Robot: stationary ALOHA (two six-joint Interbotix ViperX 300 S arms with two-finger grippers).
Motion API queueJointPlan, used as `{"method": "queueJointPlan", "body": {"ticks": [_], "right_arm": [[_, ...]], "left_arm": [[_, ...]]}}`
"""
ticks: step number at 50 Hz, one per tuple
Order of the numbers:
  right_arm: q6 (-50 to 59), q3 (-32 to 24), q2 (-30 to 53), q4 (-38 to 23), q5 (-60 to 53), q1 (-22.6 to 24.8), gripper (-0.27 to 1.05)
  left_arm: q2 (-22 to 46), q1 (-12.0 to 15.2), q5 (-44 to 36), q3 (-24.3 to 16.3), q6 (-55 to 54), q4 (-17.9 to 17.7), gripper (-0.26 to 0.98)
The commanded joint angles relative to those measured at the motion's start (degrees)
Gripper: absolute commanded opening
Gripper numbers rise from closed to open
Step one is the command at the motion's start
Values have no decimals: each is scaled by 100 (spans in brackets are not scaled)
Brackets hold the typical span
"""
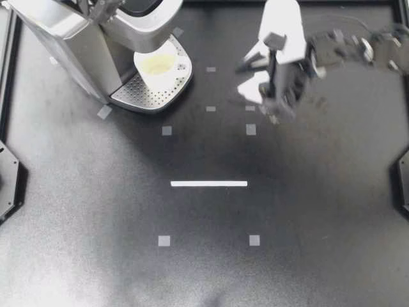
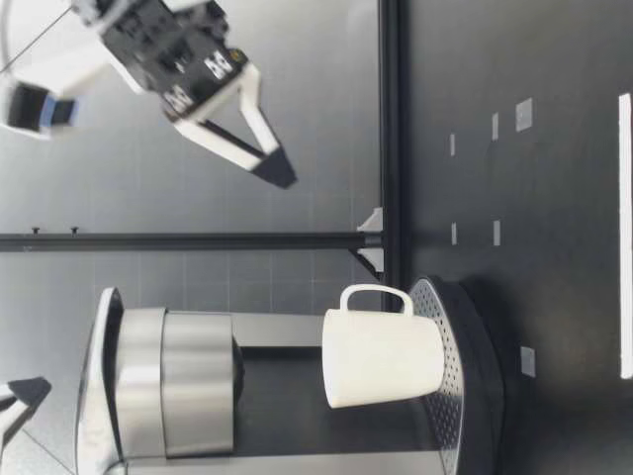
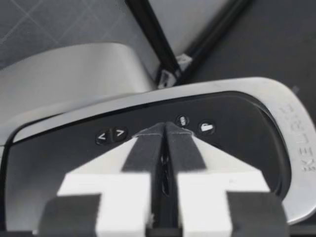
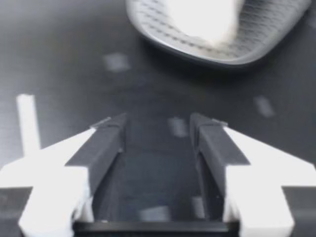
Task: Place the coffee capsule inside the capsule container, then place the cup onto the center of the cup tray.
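A white cup (image 1: 156, 66) stands upright on the perforated cup tray (image 1: 144, 97) of the coffee machine (image 1: 67, 38), handle toward the right arm's side. In the low view the cup (image 2: 381, 346) rests on the tray (image 2: 447, 396) under the brew head. My left gripper (image 1: 105, 7) is mostly cut off above the machine; its own view shows it shut (image 3: 165, 129), tips just above the black lid (image 3: 232, 148) beside the buttons. My right gripper (image 1: 248, 75) hangs open and empty (image 4: 158, 124), high above the table (image 2: 267, 148), apart from the cup (image 4: 202, 17). No capsule shows.
A white strip (image 1: 209, 183) and several small grey tape squares (image 1: 251, 129) lie flat on the black table. A black frame rail (image 2: 390, 139) runs along the table's far edge. Dark arm bases sit at both side edges (image 1: 7, 182).
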Motion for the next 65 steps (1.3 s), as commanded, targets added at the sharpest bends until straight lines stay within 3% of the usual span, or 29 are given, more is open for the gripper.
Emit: {"method": "queueJointPlan", "body": {"ticks": [1, 14, 65], "right_arm": [[18, 62, -369, 53, -316, 176, 51], [44, 448, -721, 62, -1090, 334, 51], [35, 422, -580, 53, -1151, 334, 51]], "left_arm": [[-44, 18, 114, -229, 9, -26, 6], [35, 97, 308, -299, 35, -26, 6], [378, 97, 448, 114, -26, -44, 6]]}}
